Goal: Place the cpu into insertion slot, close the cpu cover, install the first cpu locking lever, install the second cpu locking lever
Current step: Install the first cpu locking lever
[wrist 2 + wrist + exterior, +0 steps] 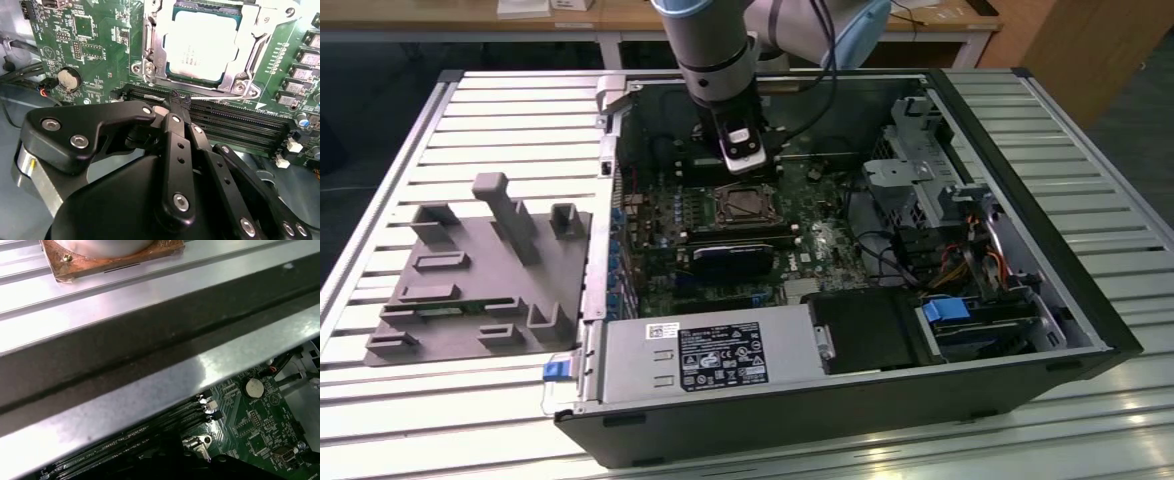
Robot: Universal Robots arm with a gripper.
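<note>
Slatted metal tabletop [400, 120]: an open computer case [1067, 300] is being carried on it, lying on its side. A grey fixture tray [467, 290] is being kept just beside the case, on the exterior view's left.

Arm [714, 50]: it is being held down into the case from the far side, above the green motherboard [654, 230]. The power supply [707, 360] is being housed along the near wall of the case.

Gripper [744, 160]: it is being poised just over the far edge of the insertion slot [744, 204]. In the second wrist view the gripper [179, 102] is being shown low over the board, between the long black memory slots [235, 125] and the socket.

Fingers [172, 145]: they are being kept drawn together, tips meeting at the end of a thin bright lever rod [225, 100] running along the socket's edge. Whether the rod is being pinched cannot be told.

Cpu cover [156, 55]: it is being shown lowered flat, its metal frame lying around the chip.

Cpu [200, 45]: it is being held seated in the insertion slot, its silver top showing through the cover's cut-out.

Coin cell [68, 79]: it is being shown on the board, well apart from the socket, in both wrist views [254, 387].
</note>
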